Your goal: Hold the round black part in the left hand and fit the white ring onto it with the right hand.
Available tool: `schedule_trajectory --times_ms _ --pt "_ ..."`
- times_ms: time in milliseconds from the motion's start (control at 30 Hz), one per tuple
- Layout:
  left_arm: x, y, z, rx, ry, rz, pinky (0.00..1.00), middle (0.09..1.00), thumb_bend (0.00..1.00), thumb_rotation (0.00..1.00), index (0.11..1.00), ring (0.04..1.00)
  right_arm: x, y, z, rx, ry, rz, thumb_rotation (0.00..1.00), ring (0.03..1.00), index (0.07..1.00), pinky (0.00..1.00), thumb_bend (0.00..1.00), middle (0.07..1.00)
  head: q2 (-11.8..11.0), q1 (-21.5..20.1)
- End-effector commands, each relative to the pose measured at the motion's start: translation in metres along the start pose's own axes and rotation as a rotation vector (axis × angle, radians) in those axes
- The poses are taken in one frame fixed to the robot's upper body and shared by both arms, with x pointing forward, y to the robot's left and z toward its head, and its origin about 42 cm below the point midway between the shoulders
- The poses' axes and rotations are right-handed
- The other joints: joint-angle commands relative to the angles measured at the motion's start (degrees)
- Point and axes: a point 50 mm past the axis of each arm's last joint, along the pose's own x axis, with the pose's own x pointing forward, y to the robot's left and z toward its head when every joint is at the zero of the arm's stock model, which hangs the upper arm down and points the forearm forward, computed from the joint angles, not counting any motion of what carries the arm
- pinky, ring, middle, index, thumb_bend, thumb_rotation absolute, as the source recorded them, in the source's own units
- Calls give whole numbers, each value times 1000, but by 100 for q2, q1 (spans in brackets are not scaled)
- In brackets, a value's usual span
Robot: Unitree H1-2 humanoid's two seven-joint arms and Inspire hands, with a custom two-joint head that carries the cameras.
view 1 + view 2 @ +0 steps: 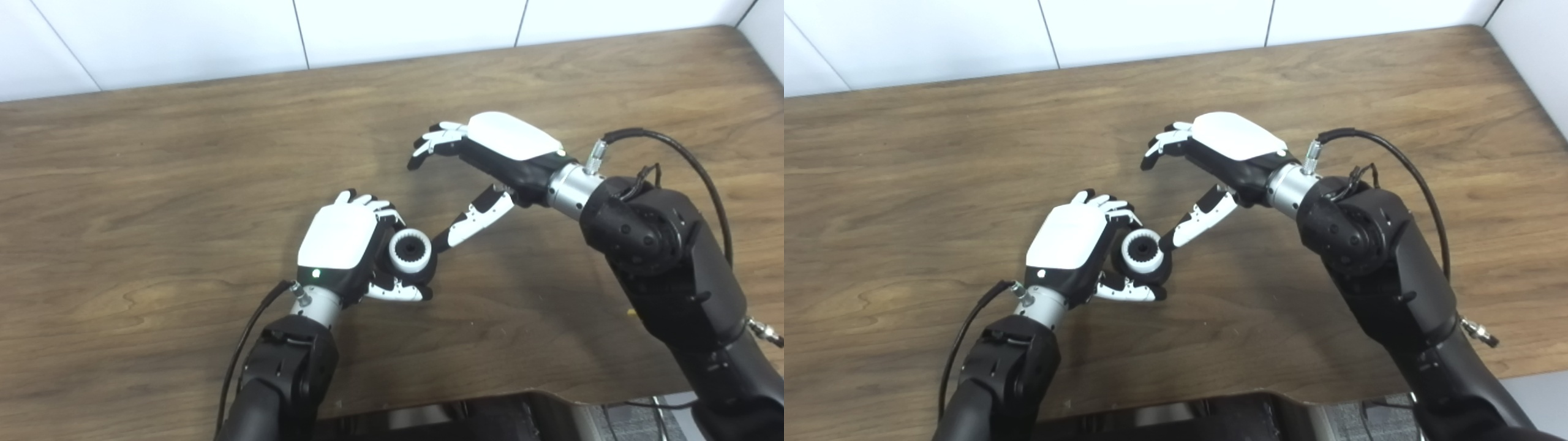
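Left hand [343, 245]: closed around the round black part [429, 266], fingers curled over the far side and thumb running beneath it. The part is held just above the table [153, 184], near the middle of the worktop and somewhat toward the near edge.

White ring [409, 250]: appears already seated on the black part. Its toothed bore faces up toward the cameras, so the assembly's axis is roughly upright. Whether the ring is pressed fully home cannot be told from either view.

Right hand [484, 162]: spread wide and holding nothing. Its fingers [436, 139] curl downward on the side toward the far edge; the thumb [468, 220] stretches toward the ring, with its tip just beside the ring's rim. Contact between thumb tip and rim cannot be confirmed.

Governing relation: the ring lies from the right hand toward the near-left corner, in line with the thumb. The right hand's palm is well apart from the ring; only the thumb is close. The left hand is the one in contact with the assembly.

Assessment: the fitting step looks largely complete. If further seating is needed, the push would have to run along the bore axis, into the left hand's grasp. A sideways push risks tilting the ring on the part.
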Motion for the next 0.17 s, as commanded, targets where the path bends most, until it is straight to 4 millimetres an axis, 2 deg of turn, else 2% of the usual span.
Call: schedule_trajectory --times_ms 0,133 --pt "-1 -4 -8 31 42 -57 976 867 1000 293 930 899 -3 -16 5 -31 -20 -71 511 947 788 865 964 888 6 -5" --pt "-1 -3 -8 35 46 -71 979 880 1000 313 957 901 -2 -14 3 -22 -20 -76 520 943 798 860 966 884 5 -6"
